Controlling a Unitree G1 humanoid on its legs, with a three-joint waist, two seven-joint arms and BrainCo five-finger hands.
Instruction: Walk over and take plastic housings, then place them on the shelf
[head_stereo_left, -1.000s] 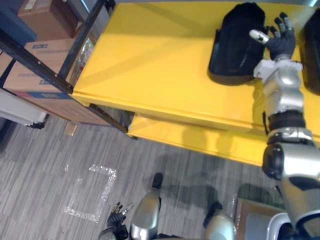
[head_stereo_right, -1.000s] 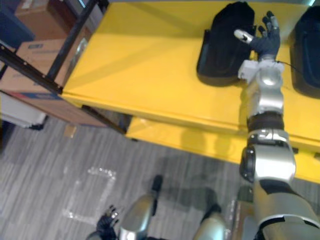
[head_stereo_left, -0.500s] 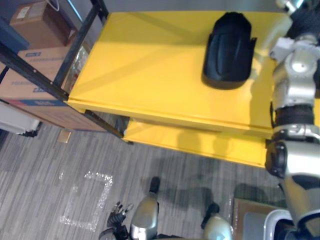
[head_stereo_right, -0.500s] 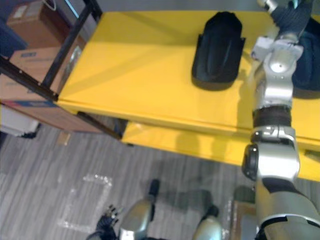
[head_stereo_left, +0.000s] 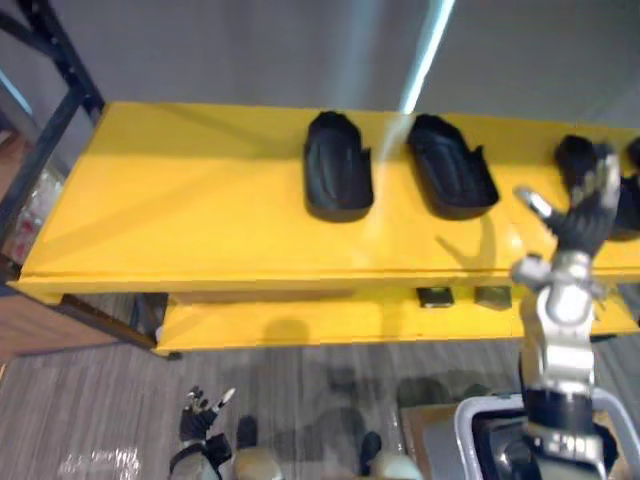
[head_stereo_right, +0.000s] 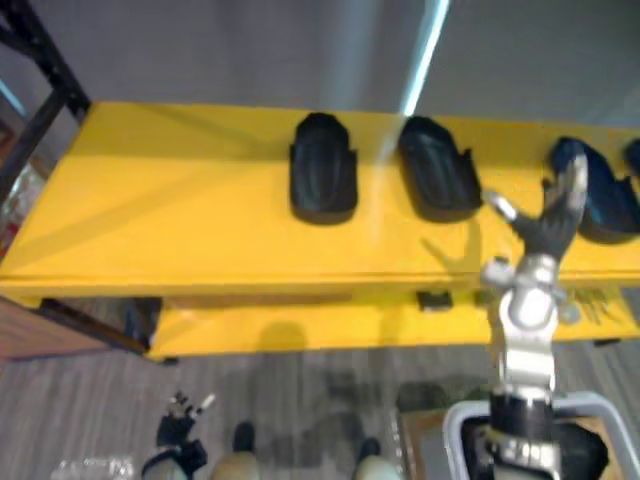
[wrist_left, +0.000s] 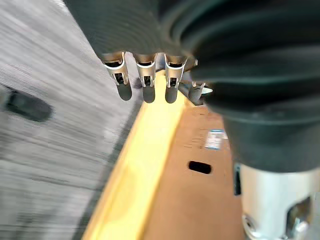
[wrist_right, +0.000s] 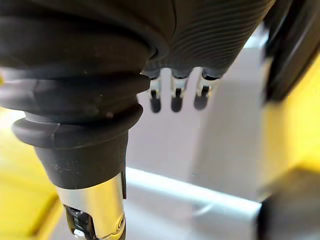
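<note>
Several black plastic housings lie in a row on the yellow shelf top (head_stereo_left: 200, 210): one in the middle (head_stereo_left: 338, 178), one to its right (head_stereo_left: 452, 178), and another further right (head_stereo_right: 603, 203). My right hand (head_stereo_left: 580, 215) is raised over the shelf's front right part, open with its fingers spread and nothing in it, partly covering the third housing. In the right wrist view its straight fingers (wrist_right: 172, 95) point at a grey wall. My left hand (head_stereo_left: 200, 420) hangs low over the floor, open and holding nothing; its fingers (wrist_left: 144, 82) show straight.
A lower yellow shelf (head_stereo_left: 300, 322) juts out under the top one. A black rack upright (head_stereo_left: 50, 60) stands at the upper left. A grey bin (head_stereo_left: 490, 445) sits on the floor at the lower right. A cardboard box (wrist_left: 200, 165) lies beside the shelf edge.
The camera has swung, so the shelf now shows from the front with more housings in view. My right hand has drawn back from the housing towards the shelf's front edge, still open.
</note>
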